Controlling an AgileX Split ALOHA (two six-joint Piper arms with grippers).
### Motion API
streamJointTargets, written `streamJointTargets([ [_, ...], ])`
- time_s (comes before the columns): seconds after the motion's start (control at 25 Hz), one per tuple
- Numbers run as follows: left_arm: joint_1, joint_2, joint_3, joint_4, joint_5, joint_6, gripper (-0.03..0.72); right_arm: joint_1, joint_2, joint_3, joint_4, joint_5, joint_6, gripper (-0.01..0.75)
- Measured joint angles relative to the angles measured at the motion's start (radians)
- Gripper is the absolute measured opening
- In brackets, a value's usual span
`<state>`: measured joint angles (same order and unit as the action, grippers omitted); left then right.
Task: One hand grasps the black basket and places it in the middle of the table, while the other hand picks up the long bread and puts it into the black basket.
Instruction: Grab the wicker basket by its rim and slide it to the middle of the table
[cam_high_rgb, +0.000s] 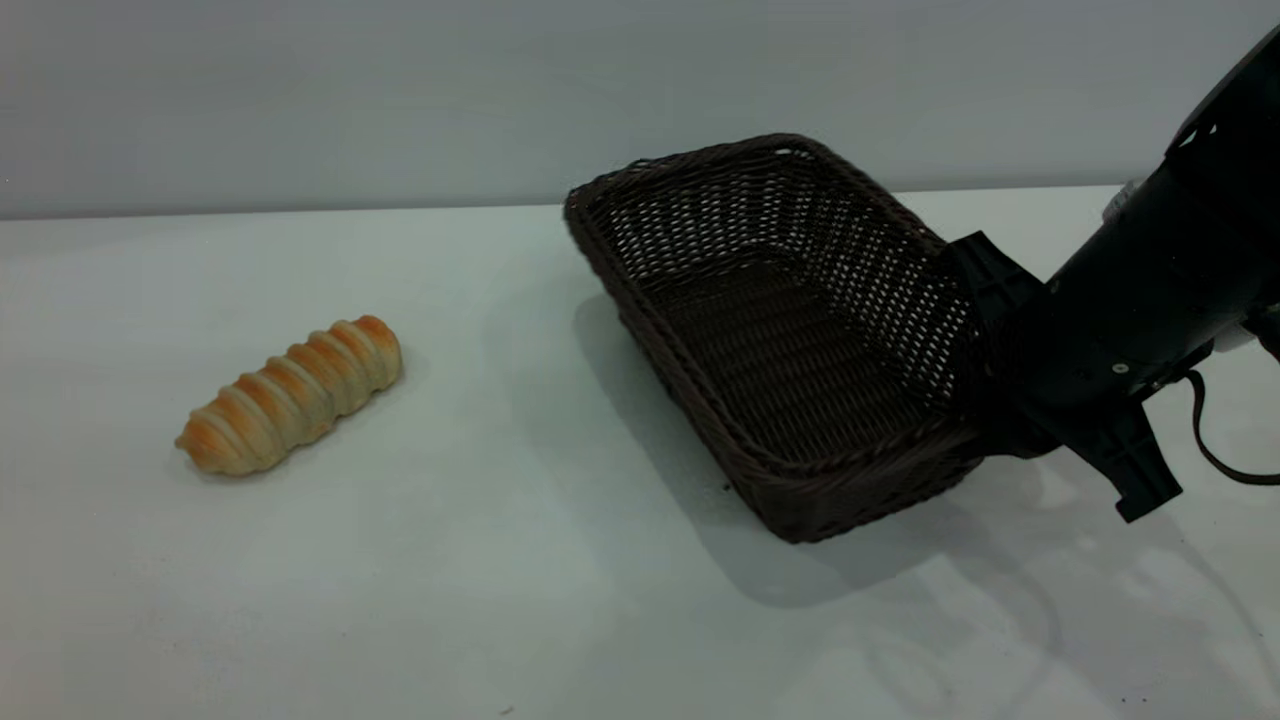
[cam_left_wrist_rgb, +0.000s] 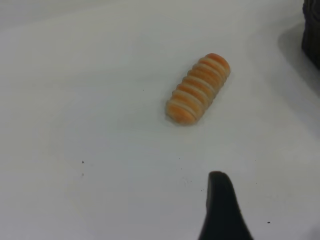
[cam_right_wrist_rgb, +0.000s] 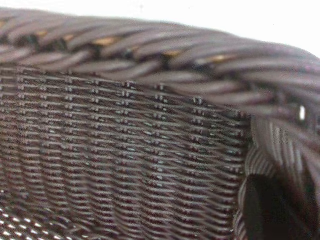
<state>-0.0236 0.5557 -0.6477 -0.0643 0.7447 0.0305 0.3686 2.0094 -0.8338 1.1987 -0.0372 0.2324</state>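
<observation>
The black basket (cam_high_rgb: 790, 340) is right of the table's middle, tilted and held up by its right end, with a shadow beneath it. My right gripper (cam_high_rgb: 985, 335) is shut on the braided rim of that end. In the right wrist view the weave (cam_right_wrist_rgb: 125, 150) fills the picture, and one dark finger (cam_right_wrist_rgb: 272, 212) lies against it. The long bread (cam_high_rgb: 292, 395) lies on the table (cam_high_rgb: 500, 560) at the left, apart from the basket. In the left wrist view the bread (cam_left_wrist_rgb: 197, 89) lies ahead of my left gripper (cam_left_wrist_rgb: 250, 225). One finger (cam_left_wrist_rgb: 222, 210) shows, with bare table beside it.
The basket's dark corner (cam_left_wrist_rgb: 311, 30) shows at the edge of the left wrist view. The table's far edge (cam_high_rgb: 300, 212) meets a plain grey wall. A black cable (cam_high_rgb: 1215, 450) hangs below the right arm.
</observation>
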Motion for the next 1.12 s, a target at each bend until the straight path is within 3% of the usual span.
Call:
streamJointTargets([
  [0.28, 0.0, 0.0, 0.0, 0.0, 0.004, 0.0, 0.512, -0.009, -0.031, -0.048, -0.015, 0.052, -0.267, 0.091],
  [0.44, 0.0, 0.0, 0.002, 0.0, 0.015, 0.0, 0.512, -0.039, -0.031, -0.16, -0.038, 0.239, -0.506, 0.091],
  [0.56, 0.0, 0.0, 0.002, 0.0, 0.025, 0.0, 0.512, -0.074, -0.014, -0.261, -0.079, 0.441, -0.599, 0.091],
  [0.84, 0.0, 0.0, 0.002, 0.0, 0.027, 0.0, 0.512, -0.102, 0.098, -0.488, -0.393, 0.723, -0.541, 0.091],
  [1.12, 0.0, 0.0, 0.002, 0.0, 0.028, 0.0, 0.512, -0.104, 0.181, -0.619, -0.654, 0.761, -0.387, 0.091],
])
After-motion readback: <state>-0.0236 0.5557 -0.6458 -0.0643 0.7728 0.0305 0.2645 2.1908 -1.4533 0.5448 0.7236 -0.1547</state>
